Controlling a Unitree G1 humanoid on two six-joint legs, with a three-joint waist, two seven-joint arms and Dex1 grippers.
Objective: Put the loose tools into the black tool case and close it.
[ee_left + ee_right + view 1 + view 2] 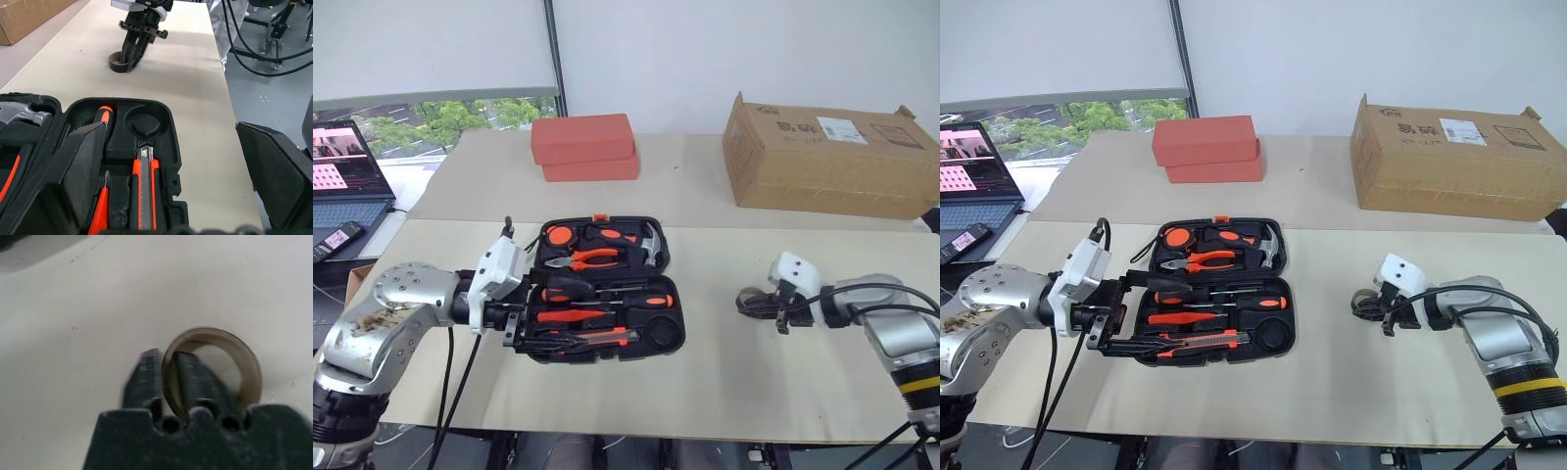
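Left gripper [514, 328] hovers at the near-left corner of the black tool case [607, 286], jaws wide apart, nothing between them, pointing rightward across the open tray. The case lies open at table centre, screwdrivers [597, 299] and the other orange-handled tools seated in their slots; the round recess [143, 122] at the tray's near-right corner looks vacant. Well to the right of the case, right gripper [770, 300] has its jaws pinched on the wall of the tape ring [212, 369], one finger inside the hoop, one outside; the ring sits at the table surface. Key relation: the recess lies left of the held ring, so the right arm, being nearer, likely carries it leftward.
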